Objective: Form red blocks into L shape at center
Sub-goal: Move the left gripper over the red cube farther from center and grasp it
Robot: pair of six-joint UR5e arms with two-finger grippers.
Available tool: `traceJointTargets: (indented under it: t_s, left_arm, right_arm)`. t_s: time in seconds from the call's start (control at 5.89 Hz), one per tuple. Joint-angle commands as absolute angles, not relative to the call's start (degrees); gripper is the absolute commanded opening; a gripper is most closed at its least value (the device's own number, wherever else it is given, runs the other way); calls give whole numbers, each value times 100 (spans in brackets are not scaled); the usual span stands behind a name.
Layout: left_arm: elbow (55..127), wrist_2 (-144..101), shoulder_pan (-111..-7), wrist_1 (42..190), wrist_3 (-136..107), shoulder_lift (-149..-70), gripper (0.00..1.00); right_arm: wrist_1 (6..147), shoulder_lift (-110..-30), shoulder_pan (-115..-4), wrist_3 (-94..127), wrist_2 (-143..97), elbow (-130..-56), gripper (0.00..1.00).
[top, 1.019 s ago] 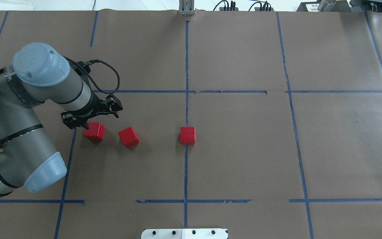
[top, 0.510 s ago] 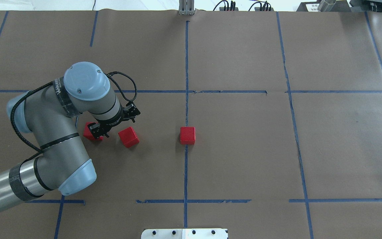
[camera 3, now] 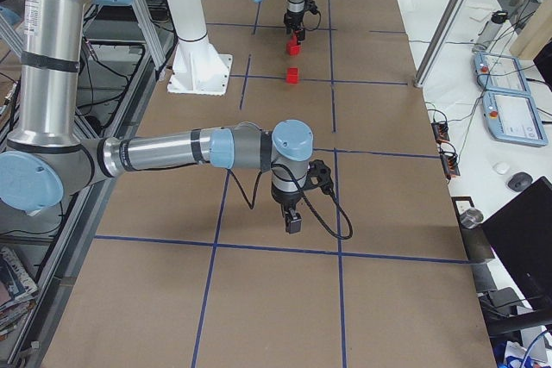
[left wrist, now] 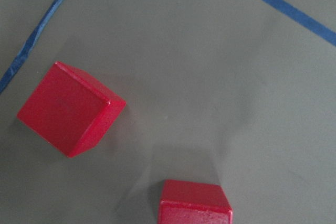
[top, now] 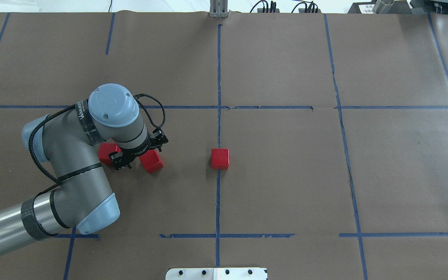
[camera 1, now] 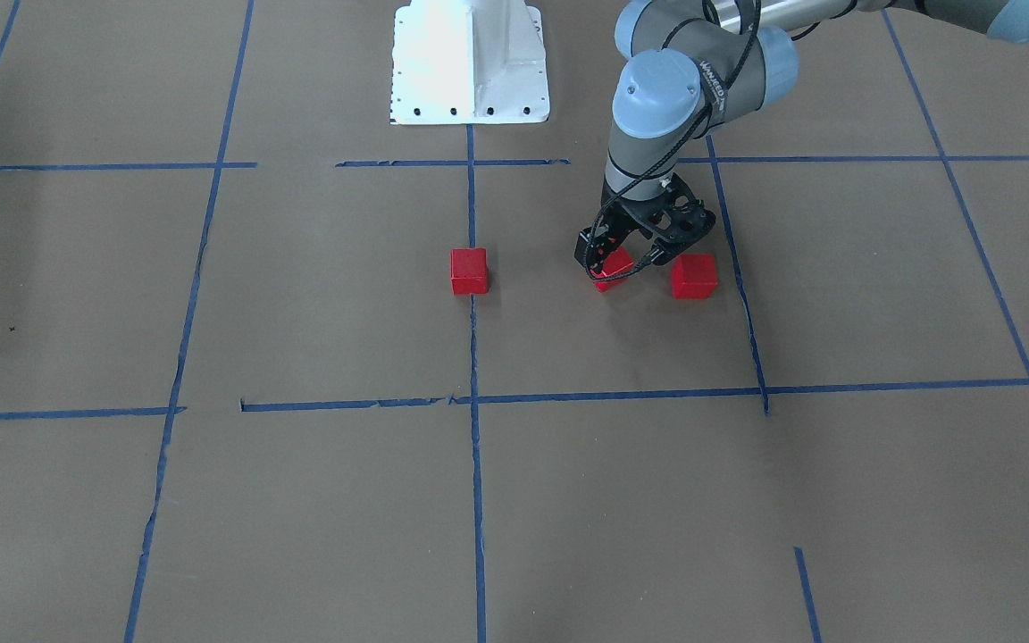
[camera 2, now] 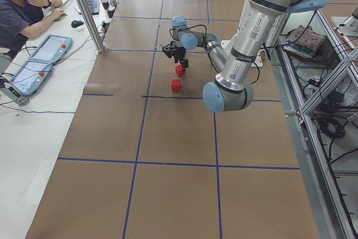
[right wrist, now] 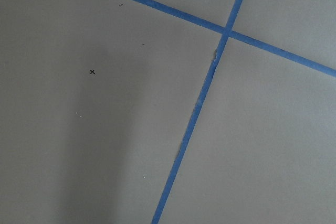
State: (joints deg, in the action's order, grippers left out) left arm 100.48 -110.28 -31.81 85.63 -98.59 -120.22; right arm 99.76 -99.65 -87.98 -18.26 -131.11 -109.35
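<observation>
While left hand (camera 1: 619,261) gapes over one, three red blocks (camera 1: 469,271) — small, plain cubes.

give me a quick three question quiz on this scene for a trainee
1. True or false: the three red blocks already touch one another.
2. The left pincer is nearest to: A) the tilted block B) the block at the table's centre C) the white base plate.
3. How many blocks sit on the central blue tape line?
Key: 1 false; 2 A; 3 one.
</observation>
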Motion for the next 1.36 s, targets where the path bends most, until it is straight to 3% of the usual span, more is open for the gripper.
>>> traceJointTargets:
  t_s: [0.0,0.51,0.68,1.19]
  left_arm:
    - [9879,-11021,-3138,8630,-9844,-12032,100]
    - [9738,-10978,-3015,8745,-9835,-12032,100]
    - [9703,-10804,-2945,8745,-9852,-12041,90]
    - [9747,-10775,-3032,8745,-9661,-12059,25]
  right_arm:
    - [9976,-9993,-8798,-1828,-13113,-10942,100]
    - [9976,-9993,-8798,-1828,-13113,-10934,100]
    - [9976,-10002,-8798,-1828,-13113,-10934,100]
    - [9976,-10011,-8798,-1828,-13113,-10934,100]
